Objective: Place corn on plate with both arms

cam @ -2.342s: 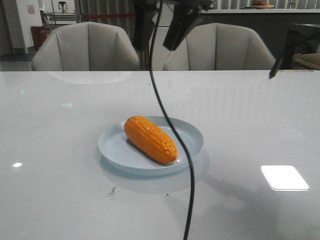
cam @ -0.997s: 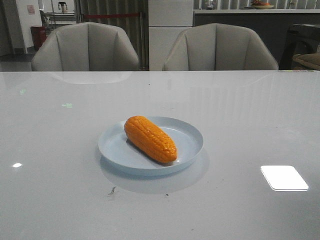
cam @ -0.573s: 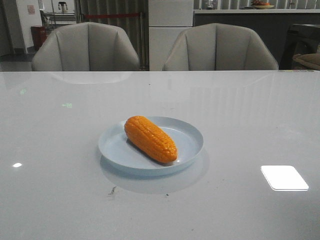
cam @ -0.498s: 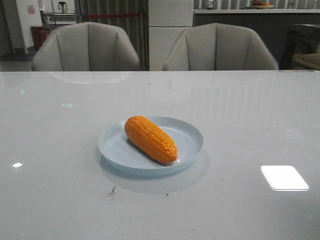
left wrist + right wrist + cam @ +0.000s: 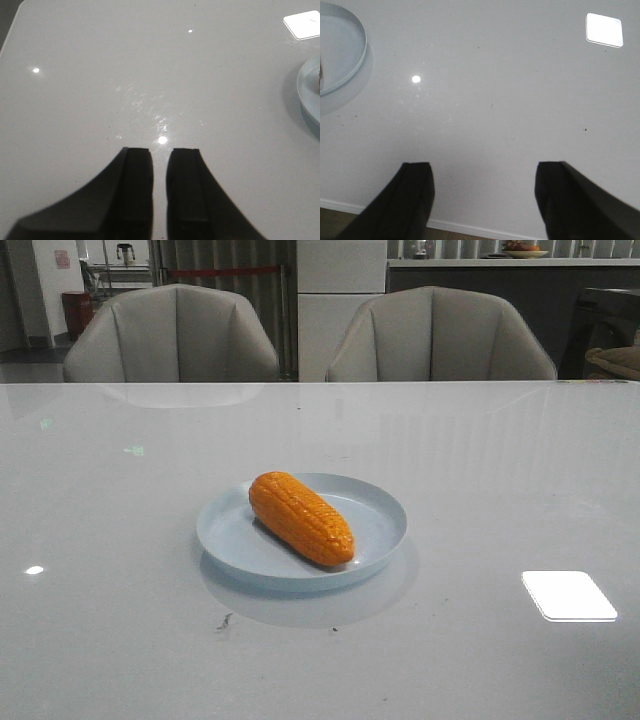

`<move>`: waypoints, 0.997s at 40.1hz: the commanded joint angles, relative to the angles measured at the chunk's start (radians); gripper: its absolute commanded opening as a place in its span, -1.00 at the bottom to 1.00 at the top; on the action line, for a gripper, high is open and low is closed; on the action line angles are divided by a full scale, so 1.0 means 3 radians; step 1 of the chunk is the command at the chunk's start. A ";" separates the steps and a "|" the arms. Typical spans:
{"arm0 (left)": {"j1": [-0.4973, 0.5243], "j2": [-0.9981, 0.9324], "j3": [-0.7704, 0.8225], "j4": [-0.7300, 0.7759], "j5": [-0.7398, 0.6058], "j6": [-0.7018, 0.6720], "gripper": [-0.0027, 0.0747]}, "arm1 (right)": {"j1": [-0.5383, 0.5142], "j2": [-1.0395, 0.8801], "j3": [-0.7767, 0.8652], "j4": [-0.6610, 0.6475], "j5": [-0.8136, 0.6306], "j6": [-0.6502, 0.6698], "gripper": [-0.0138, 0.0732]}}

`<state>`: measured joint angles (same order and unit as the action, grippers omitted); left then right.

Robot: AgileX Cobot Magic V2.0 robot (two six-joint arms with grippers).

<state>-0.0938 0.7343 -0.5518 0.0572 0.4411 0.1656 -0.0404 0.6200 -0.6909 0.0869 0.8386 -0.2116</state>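
Corn (image 5: 300,517) lies diagonally on the plate (image 5: 385,508), resting inside the rim, nothing touching it. Plate sits mid-table (image 5: 120,620).

Change: 2.3 s ago one of my arms and its cable hung in front of the plate in the front view; by 1.0 s ago both were gone, and the view has stayed clear. Corn and plate have not shifted since.

Left claw (image 5: 159,160): fingers nearly together, narrow gap, empty, over bare table with the plate edge off to one side. Right claw (image 5: 485,192): spread wide, empty, near the table edge.

Judgement: placement looks complete; arms retracted.
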 commanded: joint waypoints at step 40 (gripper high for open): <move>0.0007 -0.1110 0.0366 -0.0323 -0.1397 -0.0475 -0.70 | -0.0021 -0.0002 -0.0084 -0.0006 -0.0240 -0.0034 0.56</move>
<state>-0.0938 0.4715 -0.4666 -0.0266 0.2186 0.0681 -0.0404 0.6200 -0.6909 0.0869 0.8386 -0.2116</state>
